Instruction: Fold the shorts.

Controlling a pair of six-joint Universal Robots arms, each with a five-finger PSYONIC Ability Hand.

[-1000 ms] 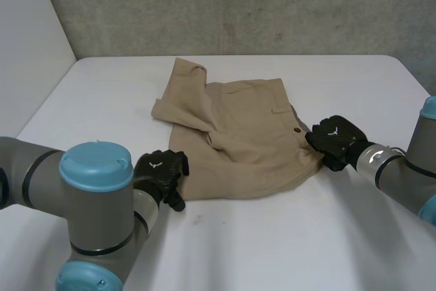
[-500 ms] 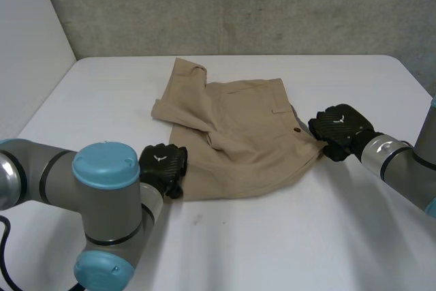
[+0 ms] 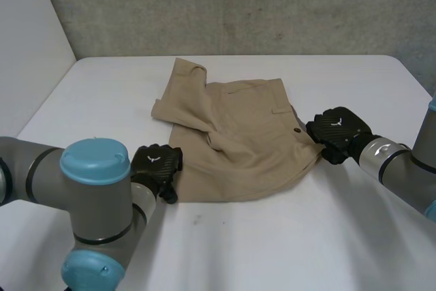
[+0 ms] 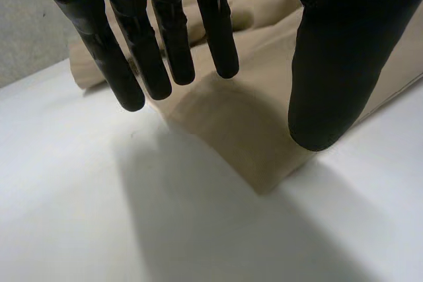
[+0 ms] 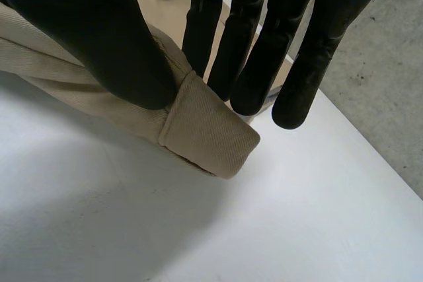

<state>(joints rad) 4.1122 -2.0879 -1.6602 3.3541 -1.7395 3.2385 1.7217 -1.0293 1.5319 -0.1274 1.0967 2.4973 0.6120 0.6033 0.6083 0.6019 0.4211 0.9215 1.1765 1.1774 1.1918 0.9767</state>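
Note:
Tan shorts lie partly folded in the middle of the white table, one leg pointing to the far left. My left hand hovers at their near left corner. In the left wrist view its fingers are straight and its thumb stands apart, open over the shorts' corner, holding nothing. My right hand is at the shorts' right edge, near the button. In the right wrist view its thumb and fingers pinch the folded waistband corner.
A grey concrete wall rises behind the table's far edge. Bare white tabletop stretches left of the shorts and in front of them. The table's right corner lies beyond my right arm.
My left hand has shifted a little away from the shorts' near left corner, its fingers briefly curling and straightening again. My right hand keeps its pinch in almost the same place.

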